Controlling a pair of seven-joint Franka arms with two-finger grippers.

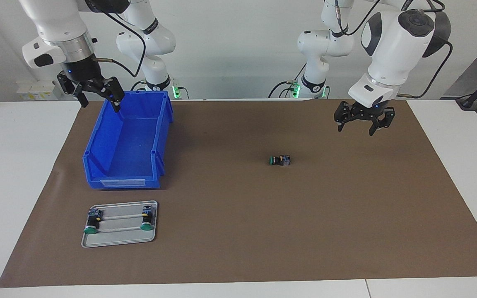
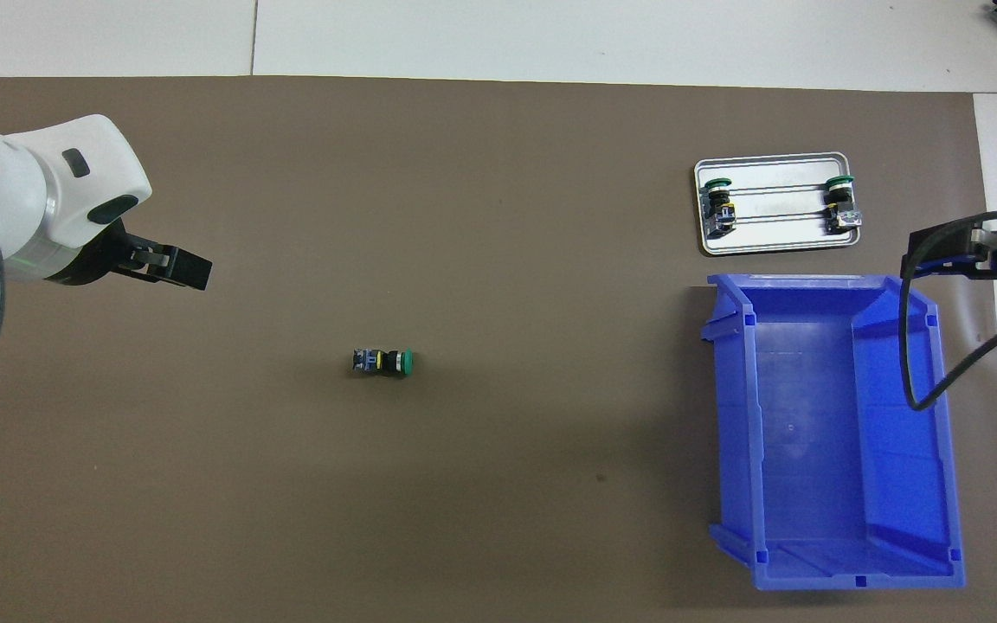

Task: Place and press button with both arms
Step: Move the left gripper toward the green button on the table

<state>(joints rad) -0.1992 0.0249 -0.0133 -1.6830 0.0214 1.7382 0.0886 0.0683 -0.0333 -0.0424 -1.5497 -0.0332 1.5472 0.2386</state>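
Observation:
One button [image 1: 280, 160] [image 2: 384, 362] lies on its side on the brown mat near the middle, its green cap pointing toward the right arm's end. My left gripper [image 1: 355, 131] [image 2: 189, 269] hangs open over bare mat, toward the left arm's end from that button, with nothing in it. My right gripper [image 1: 99, 105] [image 2: 918, 260] is raised high and open over the rim of the blue bin [image 1: 155, 124] [image 2: 940, 433], also empty. Two more buttons [image 1: 92, 223] [image 1: 147, 221] lie on a metal tray [image 1: 118, 240] [image 2: 775, 245].
The blue bin stands at the right arm's end of the mat, and I see nothing inside it. The metal tray lies farther from the robots than the bin. A black cable [image 2: 905, 346] from the right wrist hangs over the bin.

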